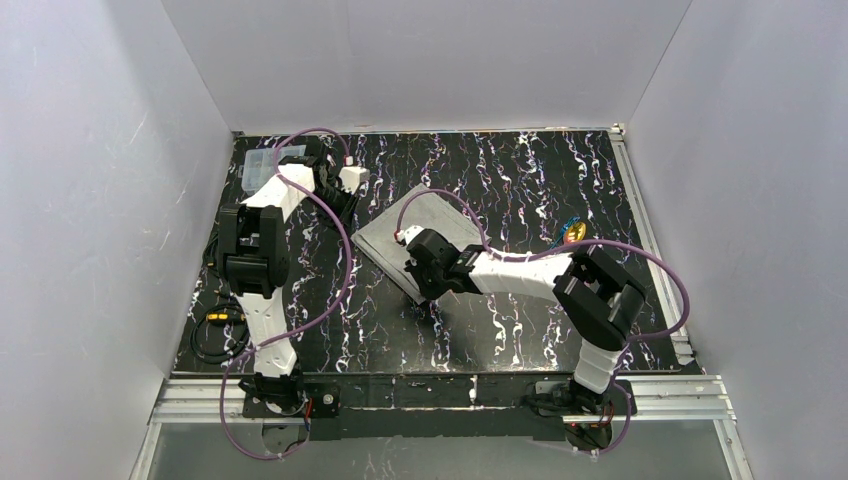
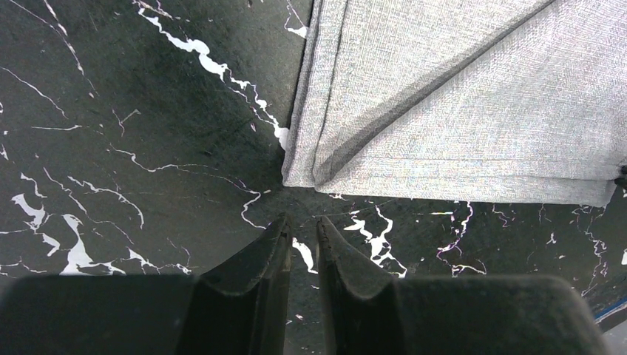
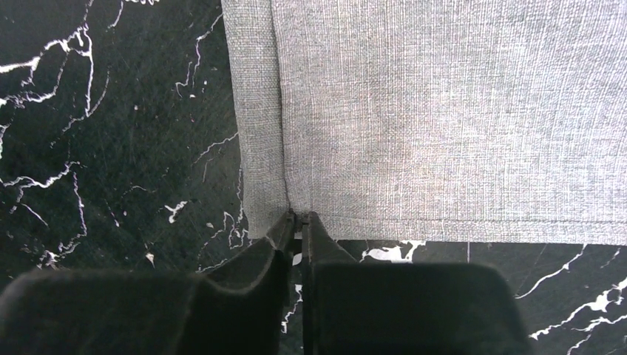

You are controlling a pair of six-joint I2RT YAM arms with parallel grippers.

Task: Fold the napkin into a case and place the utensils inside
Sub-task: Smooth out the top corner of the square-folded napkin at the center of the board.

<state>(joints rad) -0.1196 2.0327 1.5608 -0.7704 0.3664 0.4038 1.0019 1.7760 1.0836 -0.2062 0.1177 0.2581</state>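
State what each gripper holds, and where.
Left gripper: nothing. Right gripper: tips nearly together on the napkin, at its hem by the fold; a pinch cannot be told.

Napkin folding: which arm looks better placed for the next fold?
Probably right: the right tool sits at the napkin's near edge, on a fold line; the left tool sits short of its corner.

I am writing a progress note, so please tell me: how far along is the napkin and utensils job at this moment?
Done: the napkin lies folded in flat layers. In hand: the right gripper is at its near edge, by a fold; a pinch cannot be confirmed. The left gripper is empty beside a corner. Remaining: the utensils lie apart from the cloth, not yet inside.
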